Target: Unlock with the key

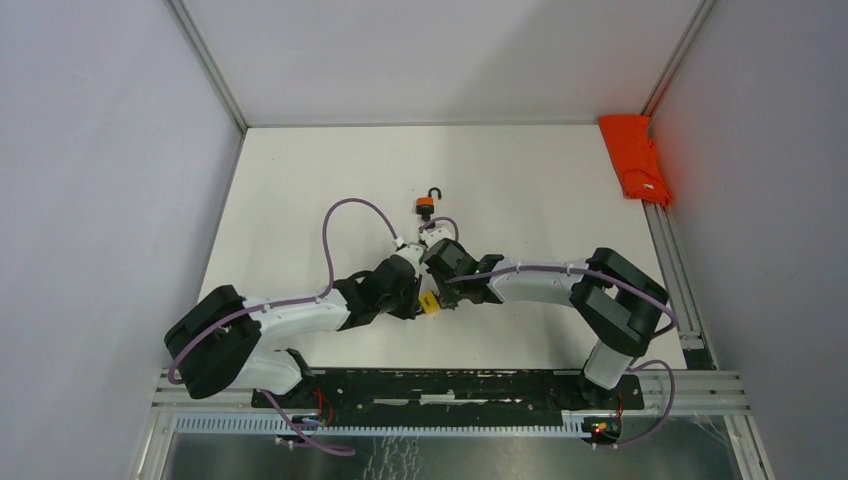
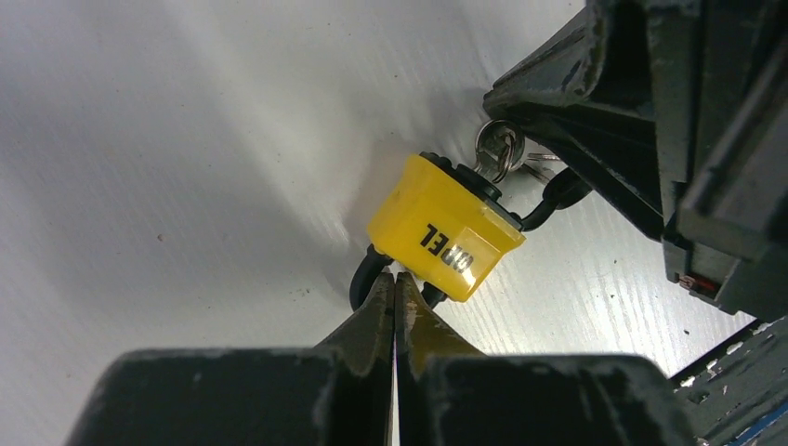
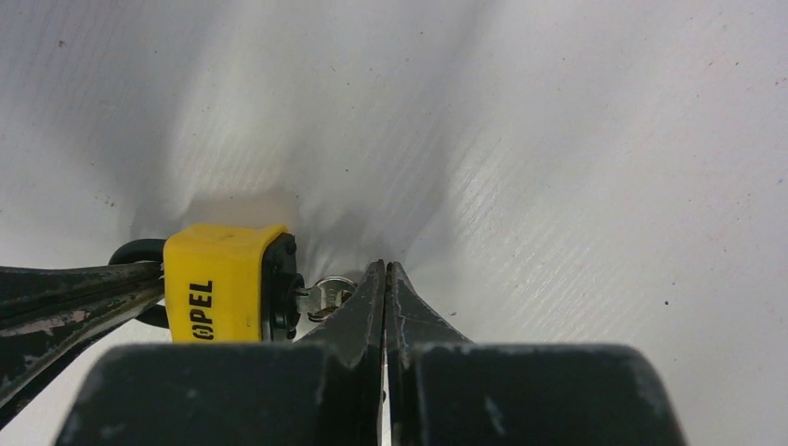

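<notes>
A: Quick, where's the lock?

B: The yellow padlock (image 1: 430, 303) sits between the two arms, over the near middle of the desk (image 1: 520, 180). I can't tell whether it touches the surface.

A: Left side?

B: The left pincer (image 2: 395, 279) is clamped tight on the black shackle (image 2: 364, 279), with its fingertips pressed together and the loop showing on either side of them. The lock body is just beyond the tips, printed face toward the left wrist camera.

A: Right side?

B: The right pincer (image 3: 385, 269) is closed too, tips nipped on the head of the key (image 3: 321, 295). The key's blade is in the black end of the lock, opposite the shackle (a small ring hangs at the key head in the left wrist view).

A: Shackle popped?

B: Can't tell, the fingers hide it.

A: Anything else?

B: An orange padlock (image 1: 426, 205) lies farther back on the desk with its hook swung open, well apart from the yellow one. An orange cloth (image 1: 635, 158) lies at the far right corner.
</notes>
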Controlling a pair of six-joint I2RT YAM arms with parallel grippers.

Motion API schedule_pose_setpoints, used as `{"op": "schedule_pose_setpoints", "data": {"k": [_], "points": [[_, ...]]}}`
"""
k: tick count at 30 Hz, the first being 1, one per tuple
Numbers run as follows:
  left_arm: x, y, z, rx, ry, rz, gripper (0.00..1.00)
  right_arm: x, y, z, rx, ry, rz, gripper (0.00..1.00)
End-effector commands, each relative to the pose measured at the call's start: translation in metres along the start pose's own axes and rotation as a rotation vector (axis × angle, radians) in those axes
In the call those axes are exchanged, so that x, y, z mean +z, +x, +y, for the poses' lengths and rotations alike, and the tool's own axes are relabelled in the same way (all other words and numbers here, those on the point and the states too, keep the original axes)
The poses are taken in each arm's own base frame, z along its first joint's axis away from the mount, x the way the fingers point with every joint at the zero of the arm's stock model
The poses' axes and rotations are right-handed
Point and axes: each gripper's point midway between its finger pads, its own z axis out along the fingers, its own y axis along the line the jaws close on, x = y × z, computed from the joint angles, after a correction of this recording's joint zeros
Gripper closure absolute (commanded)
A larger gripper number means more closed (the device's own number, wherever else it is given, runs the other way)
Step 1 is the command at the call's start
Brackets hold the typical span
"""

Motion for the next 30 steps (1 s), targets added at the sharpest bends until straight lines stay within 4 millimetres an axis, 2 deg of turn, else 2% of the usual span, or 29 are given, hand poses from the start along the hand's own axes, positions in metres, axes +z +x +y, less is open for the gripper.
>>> {"op": "schedule_pose_setpoints", "data": {"k": [1,17,26,30], "points": [[0.006,-0.019,-0.032,0.034,0.133,-0.065,0.98,-0.018,0.068,0.077,-0.338,-0.288,0.147,1.00],[0.001,-0.028,-0.032,0.036,0.134,-0.101,0.98,-0.035,0.076,0.141,-0.422,-0.439,0.166,1.00],[-0.004,-0.030,-0.027,0.032,0.118,-0.127,0.98,-0.045,0.076,0.163,-0.445,-0.509,0.154,1.00],[-0.003,-0.030,-0.029,0.024,0.126,-0.125,0.98,-0.049,0.079,0.165,-0.460,-0.511,0.161,1.00]]}}
